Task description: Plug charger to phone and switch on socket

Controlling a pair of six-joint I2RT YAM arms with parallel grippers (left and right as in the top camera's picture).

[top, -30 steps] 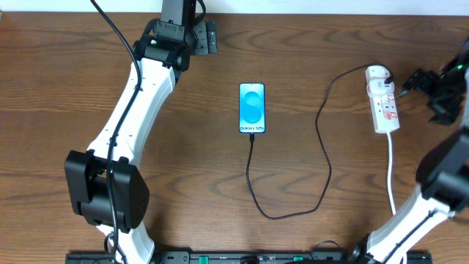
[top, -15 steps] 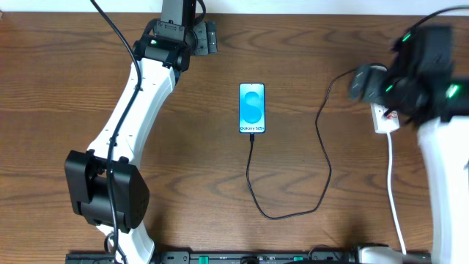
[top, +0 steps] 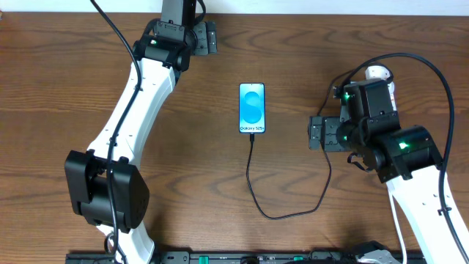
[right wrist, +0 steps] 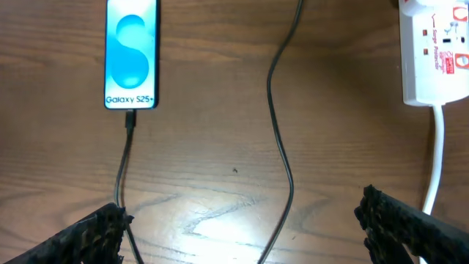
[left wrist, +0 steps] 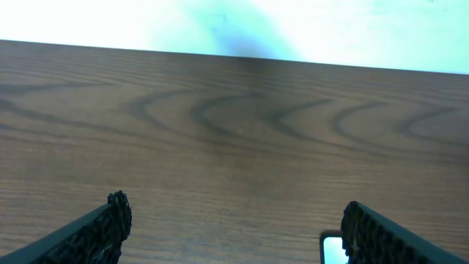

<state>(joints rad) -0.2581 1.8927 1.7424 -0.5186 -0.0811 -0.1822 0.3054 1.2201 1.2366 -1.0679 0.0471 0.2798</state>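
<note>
The phone (top: 251,108) lies mid-table with its cyan screen lit; it also shows in the right wrist view (right wrist: 132,53). The black charger cable (top: 282,215) has its plug tip in the phone's bottom edge (right wrist: 130,119) and loops round to the white power strip (top: 379,73), which my right arm mostly hides from above. The strip's near end and white cord show in the right wrist view (right wrist: 434,59). My right gripper (top: 316,134) is open and empty, above the cable between phone and strip. My left gripper (top: 207,37) is open and empty at the table's far edge.
The left arm (top: 139,103) stretches across the left half of the table. The strip's white cord (right wrist: 437,158) runs toward the front edge on the right. A corner of the phone (left wrist: 333,249) shows in the left wrist view.
My right arm has swung left and forward from beside the power strip to above the cable between phone and strip. The left arm, phone and cable have not moved.
</note>
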